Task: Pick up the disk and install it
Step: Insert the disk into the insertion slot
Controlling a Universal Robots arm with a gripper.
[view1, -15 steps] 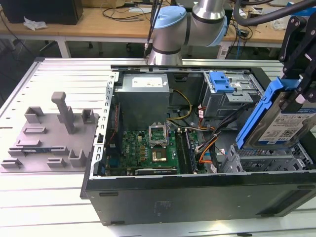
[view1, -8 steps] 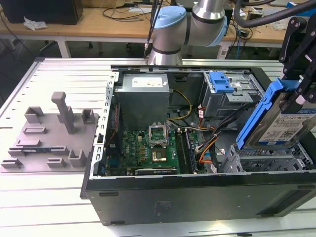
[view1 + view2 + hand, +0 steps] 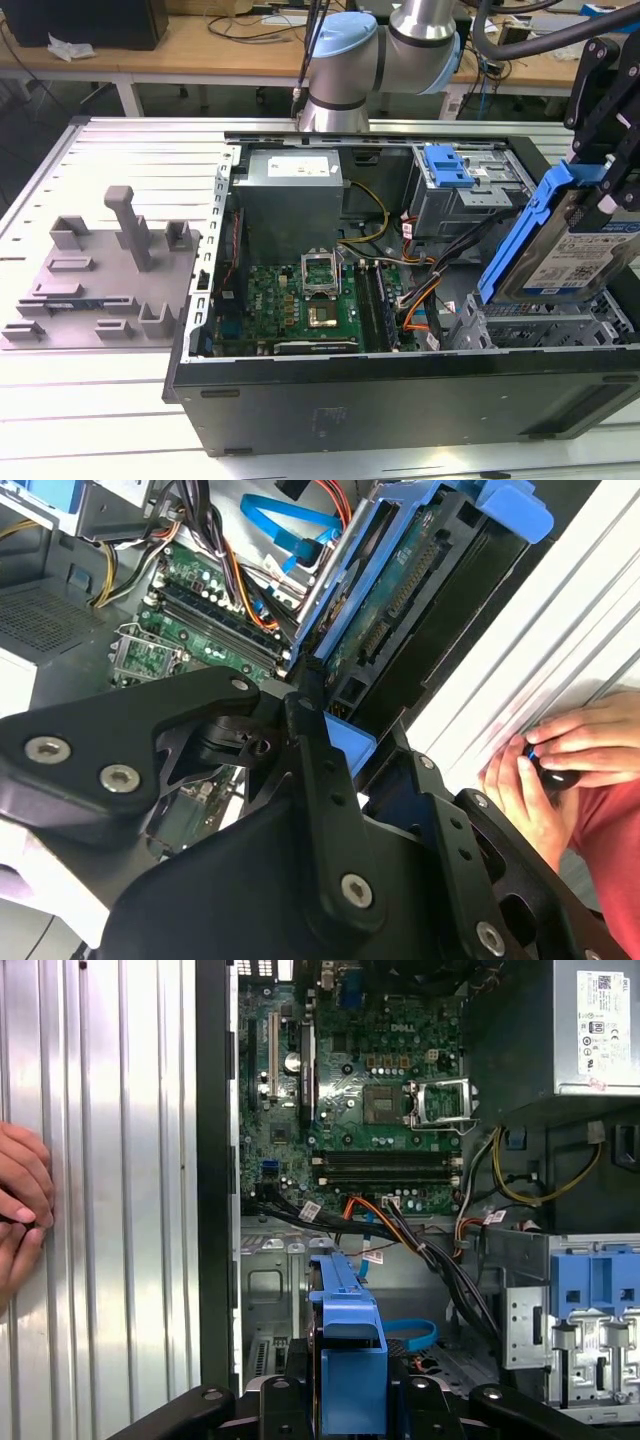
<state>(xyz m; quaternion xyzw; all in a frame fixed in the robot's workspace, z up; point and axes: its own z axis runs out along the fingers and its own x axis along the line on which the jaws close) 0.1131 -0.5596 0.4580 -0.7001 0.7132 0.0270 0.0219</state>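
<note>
The robot's hand [image 3: 606, 172] grips the disk [image 3: 570, 250] by its blue frame. The silver drive is tilted over the metal drive cage [image 3: 540, 325] at four o'clock in the exterior view, inside the open computer case [image 3: 400, 400] on the bench [image 3: 100, 420] — the motherboard [image 3: 290, 300] lies at the disk's nine o'clock.

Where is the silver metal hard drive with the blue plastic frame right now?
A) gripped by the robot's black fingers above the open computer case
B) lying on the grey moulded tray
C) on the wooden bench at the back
A: in the exterior view the silver metal hard drive in its blue plastic frame hangs tilted between the robot's black fingers, over the open computer case.
</note>
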